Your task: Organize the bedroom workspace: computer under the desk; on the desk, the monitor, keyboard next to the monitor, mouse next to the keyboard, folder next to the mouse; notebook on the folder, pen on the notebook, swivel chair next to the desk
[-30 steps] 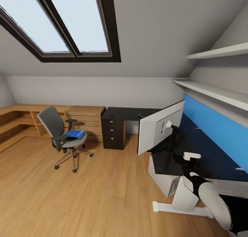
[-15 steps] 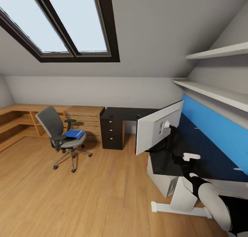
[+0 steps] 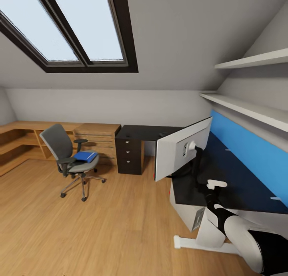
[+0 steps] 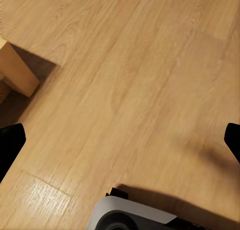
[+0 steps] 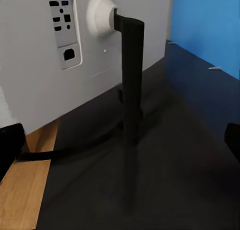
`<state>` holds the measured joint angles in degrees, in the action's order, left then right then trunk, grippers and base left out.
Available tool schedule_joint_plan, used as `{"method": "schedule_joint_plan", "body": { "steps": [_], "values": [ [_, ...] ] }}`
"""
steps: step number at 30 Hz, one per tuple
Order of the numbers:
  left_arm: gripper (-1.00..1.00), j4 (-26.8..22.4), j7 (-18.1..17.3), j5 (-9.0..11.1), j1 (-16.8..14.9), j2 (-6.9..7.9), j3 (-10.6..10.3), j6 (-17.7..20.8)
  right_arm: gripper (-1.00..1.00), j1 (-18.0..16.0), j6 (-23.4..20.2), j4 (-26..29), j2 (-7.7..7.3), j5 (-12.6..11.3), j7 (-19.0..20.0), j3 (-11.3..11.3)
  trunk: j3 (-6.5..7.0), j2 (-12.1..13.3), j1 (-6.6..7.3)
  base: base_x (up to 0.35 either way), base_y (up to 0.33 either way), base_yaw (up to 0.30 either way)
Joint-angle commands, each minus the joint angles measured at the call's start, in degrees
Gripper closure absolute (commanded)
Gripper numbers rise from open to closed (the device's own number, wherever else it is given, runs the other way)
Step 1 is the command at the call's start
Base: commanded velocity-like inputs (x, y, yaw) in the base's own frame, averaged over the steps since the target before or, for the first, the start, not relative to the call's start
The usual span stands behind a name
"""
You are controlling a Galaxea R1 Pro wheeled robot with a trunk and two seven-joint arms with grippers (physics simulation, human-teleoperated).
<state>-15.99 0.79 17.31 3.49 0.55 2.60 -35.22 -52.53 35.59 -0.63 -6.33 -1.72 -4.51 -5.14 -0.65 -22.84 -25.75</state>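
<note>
The desk (image 3: 224,176) runs along the blue wall panel (image 3: 248,148) and turns toward its drawer unit (image 3: 129,156). The chair (image 3: 66,156) stands well apart on the wooden floor (image 3: 100,224), with the folder (image 3: 86,156) lying on its seat. The monitor (image 3: 182,148) stands at the desk's near edge, white back facing out, on its thin neck (image 5: 131,85). The right arm (image 3: 224,220) reaches forward and up over the desk toward the neck; the right gripper (image 5: 120,140) is spread wide, fingertips either side, not touching. The left gripper (image 4: 120,140) hangs spread over bare floor.
</note>
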Motion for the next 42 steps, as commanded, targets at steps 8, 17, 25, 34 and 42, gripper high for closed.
{"method": "schedule_joint_plan", "body": {
  "steps": [8,17,25,34,42],
  "values": [
    [-1.0,-0.1,0.1,-0.3,0.0,-0.02,0.2,0.0,-1.0,0.4,1.4,-0.1,-0.02,0.0,0.1,-0.4,0.3,-0.1,-0.03,0.0,0.0,0.192],
    [-1.0,0.0,0.1,-0.2,0.0,-0.02,0.3,0.0,-1.0,0.6,1.5,-0.1,-0.17,0.0,0.1,-0.4,0.51,-0.1,-0.03,0.0,-0.09,0.14],
    [-1.0,0.0,0.1,-0.2,0.0,-0.02,0.3,0.0,-1.0,0.7,1.5,-0.1,-0.18,0.0,0.1,-0.4,0.52,-0.1,-0.03,0.0,-0.219,0.013],
    [-1.0,0.1,0.1,-0.2,0.0,0.03,0.4,0.0,-1.0,2.4,7.3,-0.1,-0.24,0.0,0.0,-0.4,0.52,-0.1,-0.03,0.0,-0.018,0.001],
    [-1.0,0.2,0.1,-0.2,0.0,0.13,0.4,0.0,-1.0,2.9,9.0,-0.1,-0.26,-0.1,-0.9,-0.4,0.52,-0.1,-0.03,0.0,0.0,0.0]
  ]
}}
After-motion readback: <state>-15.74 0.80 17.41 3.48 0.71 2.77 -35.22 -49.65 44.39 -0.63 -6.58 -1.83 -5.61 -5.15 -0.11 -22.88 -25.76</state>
